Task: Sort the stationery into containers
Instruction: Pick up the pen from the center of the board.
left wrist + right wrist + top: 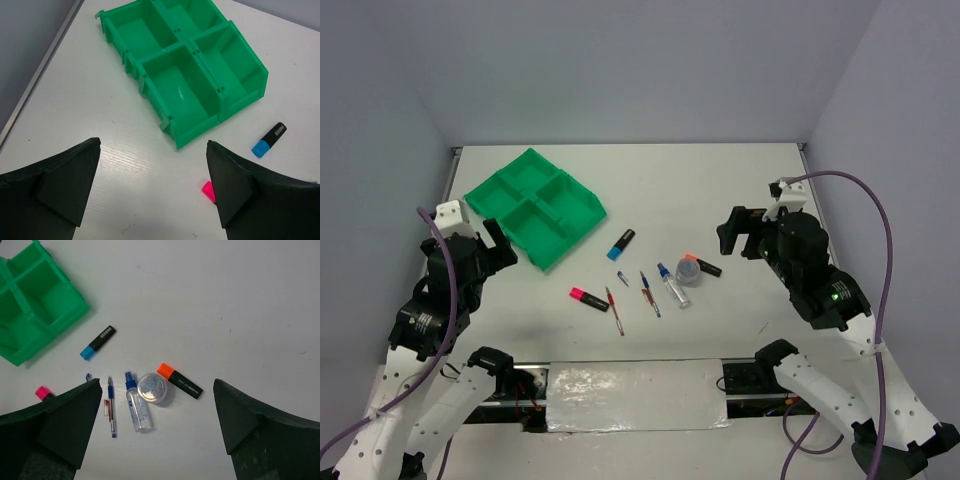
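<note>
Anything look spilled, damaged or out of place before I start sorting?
Nothing spilled or damaged. The green tray sits turned at an angle to the table edges, its compartments empty; the stationery lies loose beside it.

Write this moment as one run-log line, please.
left gripper: open, empty | right gripper: open, empty | bright green four-compartment plastic tray: empty | stationery: unsorted, lying on white table

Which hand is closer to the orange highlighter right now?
Right. The right hand is open just to the right of the orange highlighter; the left hand is far off, beside the green tray.
</note>
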`<state>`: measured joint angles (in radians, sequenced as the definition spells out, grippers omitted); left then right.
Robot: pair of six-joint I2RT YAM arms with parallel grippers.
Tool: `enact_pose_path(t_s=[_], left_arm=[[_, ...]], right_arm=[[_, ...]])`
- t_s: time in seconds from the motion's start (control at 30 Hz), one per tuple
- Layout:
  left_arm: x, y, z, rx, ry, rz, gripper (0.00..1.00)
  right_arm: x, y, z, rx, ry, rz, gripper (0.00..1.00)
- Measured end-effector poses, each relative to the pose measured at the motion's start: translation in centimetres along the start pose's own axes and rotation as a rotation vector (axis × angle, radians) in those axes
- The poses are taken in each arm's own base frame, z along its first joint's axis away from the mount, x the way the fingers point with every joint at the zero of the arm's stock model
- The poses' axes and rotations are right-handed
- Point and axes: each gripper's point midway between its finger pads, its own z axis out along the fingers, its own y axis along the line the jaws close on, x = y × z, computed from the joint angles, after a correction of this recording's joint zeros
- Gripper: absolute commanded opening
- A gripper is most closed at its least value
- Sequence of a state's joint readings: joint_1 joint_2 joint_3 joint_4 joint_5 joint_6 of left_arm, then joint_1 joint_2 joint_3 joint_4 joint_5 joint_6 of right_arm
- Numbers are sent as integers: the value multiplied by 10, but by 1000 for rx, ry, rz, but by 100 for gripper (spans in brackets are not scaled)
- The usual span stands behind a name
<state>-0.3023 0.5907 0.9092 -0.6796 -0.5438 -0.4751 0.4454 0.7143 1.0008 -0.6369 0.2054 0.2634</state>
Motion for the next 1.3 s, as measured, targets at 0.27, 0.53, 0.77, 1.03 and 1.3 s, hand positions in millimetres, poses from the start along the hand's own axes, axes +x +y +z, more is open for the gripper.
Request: enact_pose_path(t_s=[0.27, 0.53, 0.77, 1.03, 1.3], left_arm=[[0, 0, 0, 2, -1, 0, 99], [0, -2, 1, 13, 2, -6, 99], [4, -1, 3, 10, 11, -6, 99], [4, -3, 2, 25, 13, -8, 99], [7, -7, 5, 37, 31, 0, 99]], right_arm=[[-6, 8, -9, -54, -30, -1, 100], [0, 57, 0, -281, 16, -8, 93], [101, 118, 50, -326, 377, -209, 76], [196, 122, 62, -254, 615, -341, 51], [253, 121, 59, -220, 723, -377, 45]])
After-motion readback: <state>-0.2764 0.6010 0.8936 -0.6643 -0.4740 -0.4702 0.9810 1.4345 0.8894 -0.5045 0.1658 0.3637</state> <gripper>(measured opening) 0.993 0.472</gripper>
